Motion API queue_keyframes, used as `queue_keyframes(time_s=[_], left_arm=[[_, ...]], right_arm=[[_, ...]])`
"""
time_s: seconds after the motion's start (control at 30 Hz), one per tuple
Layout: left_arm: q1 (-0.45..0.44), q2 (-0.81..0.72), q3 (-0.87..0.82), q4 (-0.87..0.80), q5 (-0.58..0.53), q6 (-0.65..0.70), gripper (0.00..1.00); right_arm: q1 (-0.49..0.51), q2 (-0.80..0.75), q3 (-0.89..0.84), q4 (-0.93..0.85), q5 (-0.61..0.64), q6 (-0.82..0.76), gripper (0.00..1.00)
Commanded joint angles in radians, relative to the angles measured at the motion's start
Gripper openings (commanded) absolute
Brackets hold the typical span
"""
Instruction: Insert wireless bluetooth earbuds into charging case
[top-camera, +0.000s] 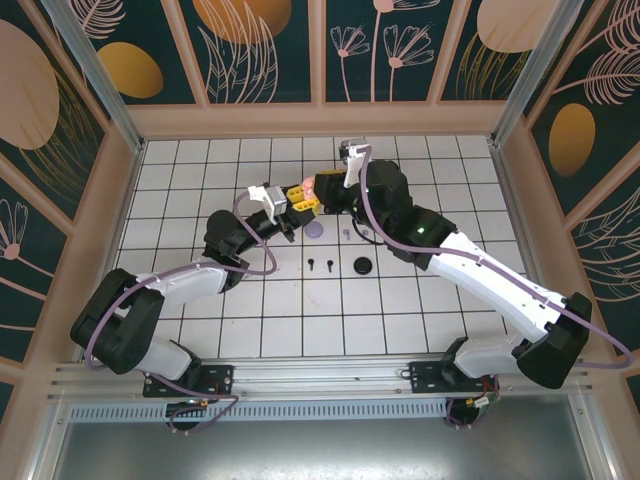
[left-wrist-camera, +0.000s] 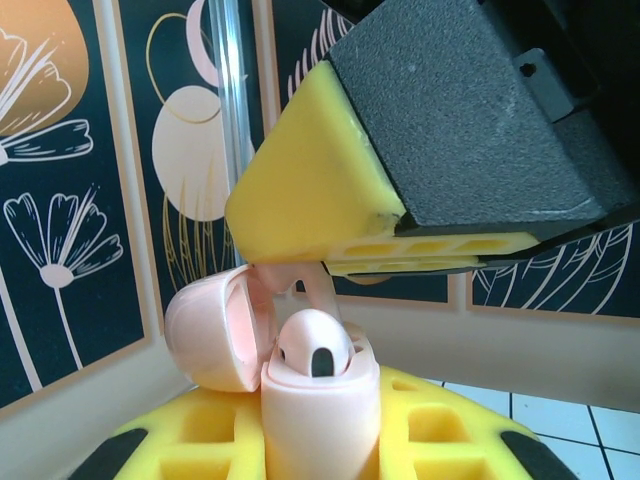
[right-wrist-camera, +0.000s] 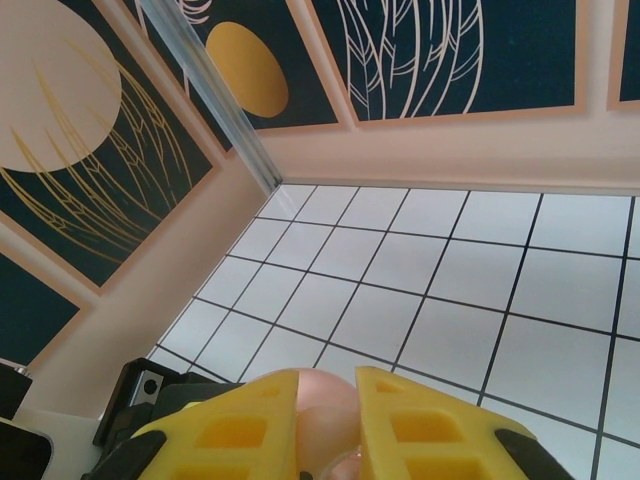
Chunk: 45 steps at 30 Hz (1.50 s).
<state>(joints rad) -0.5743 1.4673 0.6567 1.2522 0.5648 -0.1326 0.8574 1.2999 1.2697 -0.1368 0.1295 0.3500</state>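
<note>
My left gripper (top-camera: 292, 204) is shut on an open pink charging case (left-wrist-camera: 322, 415), held upright above the table with its lid (left-wrist-camera: 215, 325) swung to the left. One pink earbud (left-wrist-camera: 313, 346) sits in the case. My right gripper (top-camera: 323, 190) comes in from above, shut on a second pink earbud (left-wrist-camera: 322, 287) whose stem reaches down into the case behind the first. In the right wrist view a pink piece (right-wrist-camera: 327, 405) shows between that gripper's yellow fingers (right-wrist-camera: 425, 430). Two black earbuds (top-camera: 321, 264) and two lilac earbuds (top-camera: 347, 235) lie on the tiles.
A lilac case (top-camera: 318, 229) and a black case (top-camera: 362, 266) rest on the white tiled table (top-camera: 200, 170) just in front of the grippers. Patterned walls (top-camera: 320, 50) close in the back and both sides.
</note>
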Motion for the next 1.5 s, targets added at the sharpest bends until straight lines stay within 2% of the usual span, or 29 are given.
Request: queue_keyframes(time_s=[0.0, 0.67, 0.9, 0.97, 1.3, 1.47], left_arm=[[0.001, -0.009, 0.022, 0.058, 0.012, -0.009, 0.00], [0.001, -0.009, 0.022, 0.058, 0.003, -0.011, 0.00], [0.000, -0.009, 0.021, 0.058, -0.001, -0.010, 0.00], [0.000, -0.009, 0.021, 0.058, -0.002, -0.010, 0.00], [0.000, -0.010, 0.020, 0.059, -0.005, -0.011, 0.00], [0.001, -0.013, 0.017, 0.058, -0.005, -0.011, 0.00]], right_arm=[[0.005, 0.002, -0.025, 0.028, -0.001, 0.017, 0.19], [0.068, 0.022, -0.069, -0.004, 0.052, -0.032, 0.18], [0.075, 0.014, -0.101, -0.023, 0.085, 0.005, 0.17], [0.075, 0.011, -0.102, -0.035, 0.111, 0.034, 0.14], [0.099, 0.033, -0.076, -0.033, 0.091, 0.049, 0.20], [0.102, 0.035, -0.056, -0.054, 0.128, 0.065, 0.22]])
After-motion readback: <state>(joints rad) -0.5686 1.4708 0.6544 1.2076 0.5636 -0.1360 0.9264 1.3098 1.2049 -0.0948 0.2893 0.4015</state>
